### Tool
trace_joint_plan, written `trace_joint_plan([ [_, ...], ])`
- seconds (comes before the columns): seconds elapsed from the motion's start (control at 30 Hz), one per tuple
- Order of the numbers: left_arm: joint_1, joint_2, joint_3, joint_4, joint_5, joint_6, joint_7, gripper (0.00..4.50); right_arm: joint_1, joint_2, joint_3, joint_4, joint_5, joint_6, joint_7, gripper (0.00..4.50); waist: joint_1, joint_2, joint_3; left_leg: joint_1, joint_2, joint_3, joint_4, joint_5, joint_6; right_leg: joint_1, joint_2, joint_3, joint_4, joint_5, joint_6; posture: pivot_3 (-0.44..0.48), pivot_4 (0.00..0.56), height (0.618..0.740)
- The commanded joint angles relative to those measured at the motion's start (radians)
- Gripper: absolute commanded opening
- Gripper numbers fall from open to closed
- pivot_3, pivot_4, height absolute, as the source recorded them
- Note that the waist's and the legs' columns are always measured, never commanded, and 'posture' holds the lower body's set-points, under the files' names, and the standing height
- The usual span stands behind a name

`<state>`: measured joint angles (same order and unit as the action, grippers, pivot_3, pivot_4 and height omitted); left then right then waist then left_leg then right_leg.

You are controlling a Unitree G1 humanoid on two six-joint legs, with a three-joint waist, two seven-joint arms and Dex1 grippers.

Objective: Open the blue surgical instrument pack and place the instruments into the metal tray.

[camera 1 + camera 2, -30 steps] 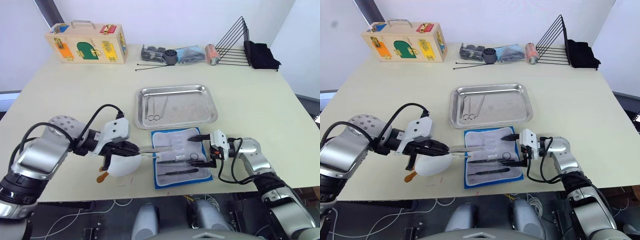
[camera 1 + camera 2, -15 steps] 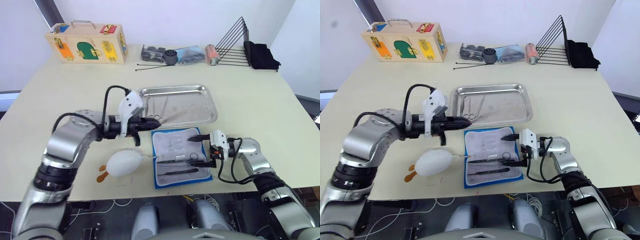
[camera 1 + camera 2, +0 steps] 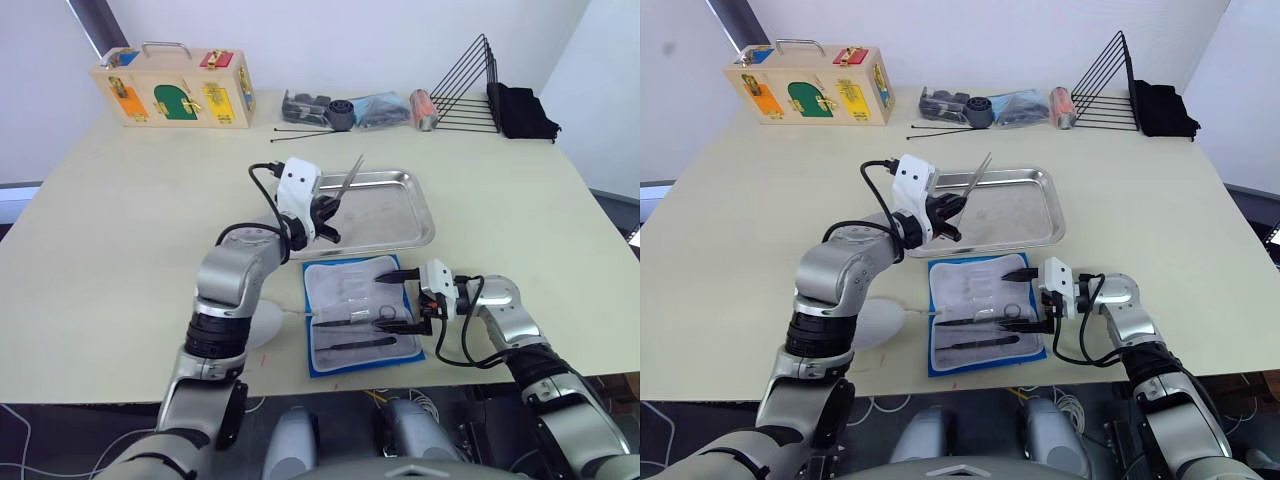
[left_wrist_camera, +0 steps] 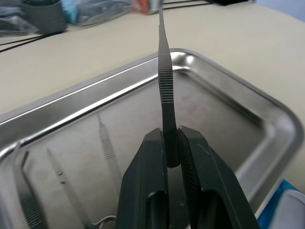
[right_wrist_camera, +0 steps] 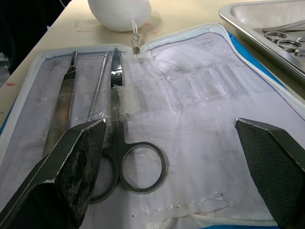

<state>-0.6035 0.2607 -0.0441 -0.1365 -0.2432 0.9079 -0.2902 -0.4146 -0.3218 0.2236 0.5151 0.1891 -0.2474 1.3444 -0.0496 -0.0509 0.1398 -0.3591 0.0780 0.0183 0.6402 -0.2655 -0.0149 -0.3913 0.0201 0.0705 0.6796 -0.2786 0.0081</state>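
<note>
Tray first: the metal tray (image 3: 400, 205) sits in the middle of the table, and a few instruments (image 4: 62, 176) already lie in its left part. Just in front of it, on the robot's side, the blue surgical instrument pack (image 3: 360, 315) lies open and flat, with scissors (image 5: 131, 160) and two slim tools still in their pockets. The left gripper (image 4: 172, 148) is over the left part of the tray, squeezed shut on a pair of tweezers (image 4: 165, 90). The tweezers stick up and away from the fingers, with the long end tilted toward the far side of the table. The tray floor is right below them, so I think this arm only needs to go down and let go. The right gripper (image 5: 176, 157) hangs wide open over the pack, with the scissors between its fingers
</note>
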Motion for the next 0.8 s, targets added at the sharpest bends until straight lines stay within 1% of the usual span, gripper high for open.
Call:
trace_joint_plan([
  [0.03, -0.02, -0.056, -0.02, 0.022, 0.033, -0.025, 0.058, 0.11, 0.073, 0.012, 0.072, 0.071, -0.057, 0.037, 0.006, 4.5, 0.002, 0.0, 0.0, 0.0, 0.0, 0.0, 0.0, 0.0, 0.0, 0.0, 0.0, 0.0, 0.0, 0.0, 0.0, 0.0, 0.15, 0.74],
  [0.3, -0.063, -0.206, 0.014, 0.151, 0.086, -0.055, 0.204, 0.11, 0.069, 0.017, 0.075, 0.076, -0.06, 0.033, 0.002, 4.5, 0.003, 0.0, 0.0, 0.0, -0.001, 0.0, 0.0, 0.0, 0.0, 0.0, -0.001, 0.0, 0.0, 0.0, 0.0, 0.0, 0.15, 0.74],
  [0.43, -0.093, -0.268, 0.077, 0.217, 0.089, -0.067, 0.291, 0.11, 0.071, 0.019, 0.075, 0.074, -0.06, 0.032, -0.001, 4.5, 0.002, 0.0, 0.0, 0.0, -0.001, 0.0, 0.0, 0.0, 0.0, 0.0, -0.001, 0.0, 0.0, 0.0, 0.0, 0.0, 0.15, 0.74],
  [0.53, -0.102, -0.289, 0.097, 0.237, 0.091, -0.064, 0.32, 0.11, 0.07, 0.019, 0.075, 0.075, -0.06, 0.032, -0.002, 4.5, 0.002, 0.0, 0.0, 0.0, -0.001, 0.0, 0.0, 0.0, 0.0, 0.0, 0.0, 0.0, 0.0, 0.0, 0.0, 0.0, 0.15, 0.74],
  [0.8, -0.061, -0.312, 0.089, 0.213, 0.098, -0.028, 0.344, 0.11, 0.066, 0.018, 0.071, 0.08, -0.061, 0.03, -0.005, 4.5, 0.001, 0.0, 0.0, 0.0, -0.001, 0.0, 0.0, 0.0, -0.001, 0.0, -0.001, -0.001, 0.0, 0.0, 0.0, 0.0, 0.15, 0.74],
])
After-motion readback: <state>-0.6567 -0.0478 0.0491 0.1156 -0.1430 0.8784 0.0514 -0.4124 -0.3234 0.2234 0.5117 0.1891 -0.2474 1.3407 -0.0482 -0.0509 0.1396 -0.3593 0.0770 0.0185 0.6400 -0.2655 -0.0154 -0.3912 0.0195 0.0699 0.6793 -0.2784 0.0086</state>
